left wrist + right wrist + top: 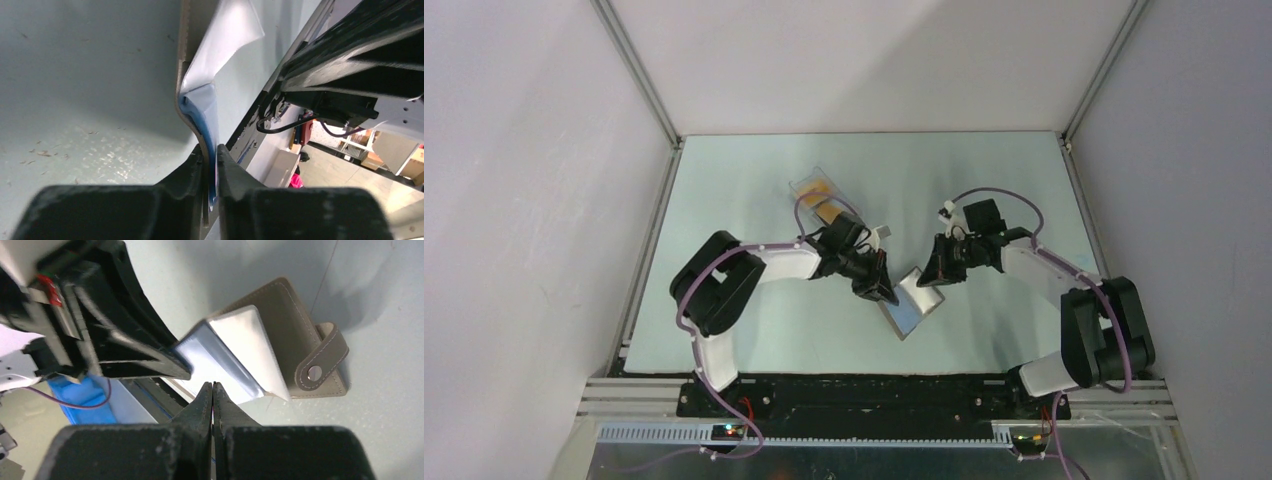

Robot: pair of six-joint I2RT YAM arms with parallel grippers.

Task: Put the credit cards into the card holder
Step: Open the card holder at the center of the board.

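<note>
Flat grey-taupe folding card holder (916, 308), frame centre on pale bench (754, 330), left gripper (210, 150) pinching its edge, right gripper (213, 386) closed, tips perhaps touching glossy sleeve (240, 350), orange-gold credit cards (818, 189) in clear plastic box (796, 183) above.

The taupe card holder (916, 308) lies open mid-table, its glossy plastic sleeve (240, 350) lifted off the stitched cover, its snap tab (320, 365) curled back inward. Orange credit cards (818, 189) sit farther back, leftward, inside a clear box (795, 184).

The pale counter (763, 337) is occupied by the card holder (914, 310); a clear plastic box (817, 192) is set beyond it, leftward.
</note>
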